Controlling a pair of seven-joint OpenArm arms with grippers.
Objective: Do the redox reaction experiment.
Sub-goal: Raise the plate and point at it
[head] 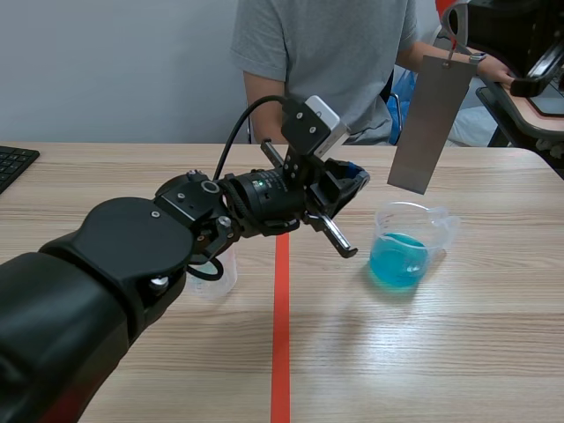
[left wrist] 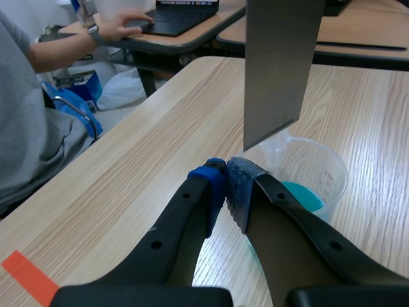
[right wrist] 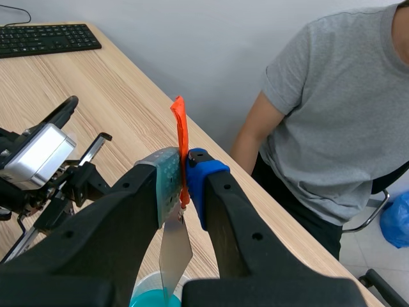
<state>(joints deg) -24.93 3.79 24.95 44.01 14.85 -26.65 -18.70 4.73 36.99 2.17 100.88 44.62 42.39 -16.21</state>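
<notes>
Bright, even light from overhead. The beaker (head: 407,251) casts a soft, faint shadow on the table (head: 458,352); the metal strip (head: 429,123) has a dull sheen.

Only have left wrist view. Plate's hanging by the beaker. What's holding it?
Observer: The right gripper. It is shut on an orange strip at the top of the plate.
Operator: Plate in the liquid yet?
Observer: No. In the scene view its lower edge hangs above the rim of the beaker.
Operator: Anything else I'm missing?
Observer: A clear cup, partly hidden by the left arm.
</notes>
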